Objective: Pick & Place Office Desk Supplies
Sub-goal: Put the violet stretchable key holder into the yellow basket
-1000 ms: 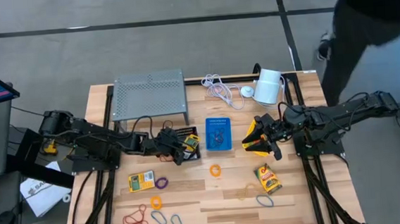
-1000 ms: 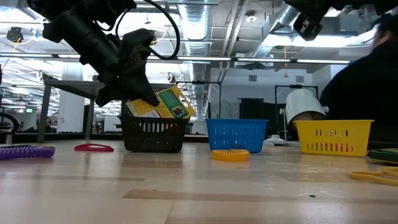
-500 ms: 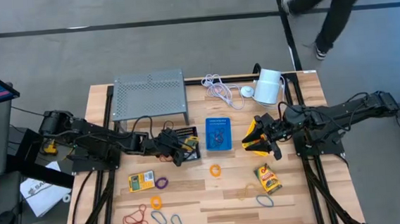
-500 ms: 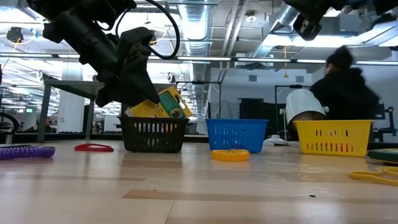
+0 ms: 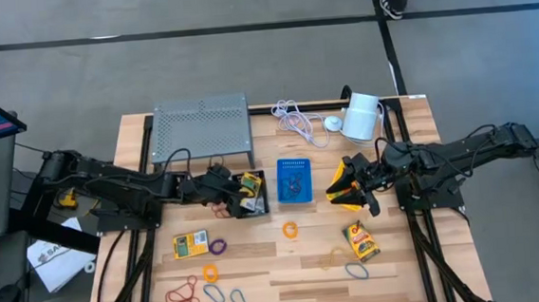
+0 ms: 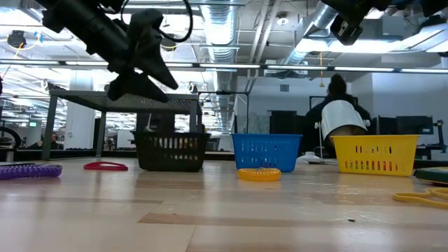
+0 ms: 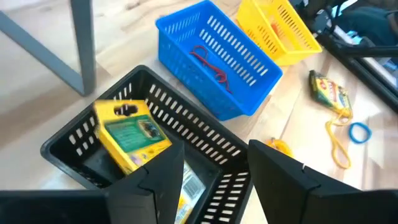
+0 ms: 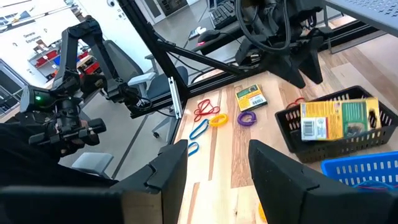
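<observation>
Yellow packet (image 7: 130,138) half-hidden in black bin (image 7: 74,140); left hand (image 7: 214,174) open above.

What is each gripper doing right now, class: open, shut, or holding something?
Left gripper: open, holding nothing, above the black bin where a yellow card packet lies.
Right gripper: open, empty, near the yellow bin.

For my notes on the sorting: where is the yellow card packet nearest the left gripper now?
In the high view, the yellow card packet lies inside the black bin, left of the blue bin.
</observation>
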